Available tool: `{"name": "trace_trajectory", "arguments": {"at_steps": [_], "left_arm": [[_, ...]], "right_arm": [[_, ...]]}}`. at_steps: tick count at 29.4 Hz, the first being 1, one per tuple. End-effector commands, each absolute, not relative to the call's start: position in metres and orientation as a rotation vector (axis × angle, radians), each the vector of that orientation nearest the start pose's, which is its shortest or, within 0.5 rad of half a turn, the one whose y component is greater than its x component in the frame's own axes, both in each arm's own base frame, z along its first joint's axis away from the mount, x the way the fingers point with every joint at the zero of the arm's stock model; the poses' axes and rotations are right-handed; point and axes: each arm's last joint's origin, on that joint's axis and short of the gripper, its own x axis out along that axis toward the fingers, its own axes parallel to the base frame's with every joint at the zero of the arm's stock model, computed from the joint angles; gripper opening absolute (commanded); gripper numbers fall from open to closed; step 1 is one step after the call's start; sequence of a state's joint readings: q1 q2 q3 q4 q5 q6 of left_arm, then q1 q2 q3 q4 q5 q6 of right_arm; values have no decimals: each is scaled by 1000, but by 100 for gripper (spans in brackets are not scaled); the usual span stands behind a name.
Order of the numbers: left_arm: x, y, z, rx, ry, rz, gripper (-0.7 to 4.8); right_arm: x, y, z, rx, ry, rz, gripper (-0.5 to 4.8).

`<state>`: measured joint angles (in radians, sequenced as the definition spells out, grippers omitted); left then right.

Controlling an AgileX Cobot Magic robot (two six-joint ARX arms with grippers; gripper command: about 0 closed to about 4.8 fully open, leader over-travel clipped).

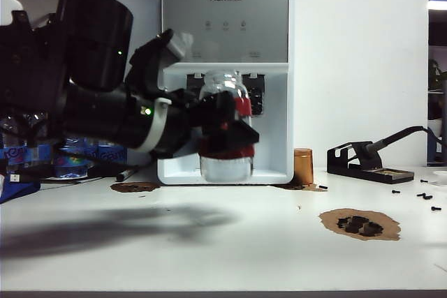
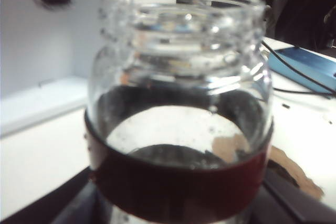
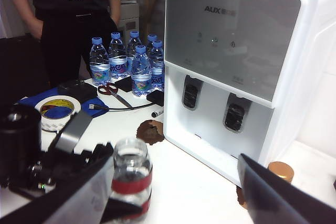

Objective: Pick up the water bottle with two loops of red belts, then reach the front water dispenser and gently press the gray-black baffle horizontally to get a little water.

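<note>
The water bottle (image 1: 225, 167), clear glass with two red bands, hangs upright above the table, and my left gripper (image 1: 227, 130) is shut on its body. It fills the left wrist view, where the water bottle (image 2: 178, 77) sits between the dark fingers of the left gripper (image 2: 178, 203). Behind it stands the white water dispenser (image 1: 223, 26); one dark baffle (image 1: 256, 99) shows and the other is hidden by the bottle. The right wrist view shows the bottle (image 3: 131, 177) some way in front of the dispenser (image 3: 231, 35) and its two baffles (image 3: 191, 94). My right gripper (image 3: 178, 203) is open and holds nothing.
Blue-capped plastic bottles (image 3: 131, 61), scissors (image 3: 113, 92) and a tape roll (image 3: 56, 109) lie to the dispenser's left, with a person (image 3: 73, 14) behind. A copper cap (image 1: 302, 167), a soldering stand (image 1: 363, 160), a brown patch with black pieces (image 1: 360, 224) and screws (image 1: 426, 197) sit to its right.
</note>
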<state>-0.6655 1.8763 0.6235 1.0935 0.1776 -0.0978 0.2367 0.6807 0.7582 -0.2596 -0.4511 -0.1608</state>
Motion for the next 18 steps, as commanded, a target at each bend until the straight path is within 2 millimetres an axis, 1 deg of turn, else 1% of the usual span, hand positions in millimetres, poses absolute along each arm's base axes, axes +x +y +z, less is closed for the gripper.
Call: {"name": "trace_trajectory", "arguments": {"at_steps": [1, 5, 10, 12, 18], "left_arm": [[246, -212, 125, -57, 187, -829, -4], [235, -214, 118, -47, 183, -851, -4], [224, -211, 102, 35, 176, -852, -4], [222, -208, 97, 55, 166, -828, -4], [222, -206, 93, 122, 166, -779, -4]], "right_arm": [[139, 47, 334, -130, 116, 721, 381], [139, 47, 332, -129, 131, 722, 381], [136, 48, 326, -142, 182, 798, 381], [135, 48, 323, -138, 222, 800, 381], [133, 48, 316, -161, 281, 809, 381]]}}
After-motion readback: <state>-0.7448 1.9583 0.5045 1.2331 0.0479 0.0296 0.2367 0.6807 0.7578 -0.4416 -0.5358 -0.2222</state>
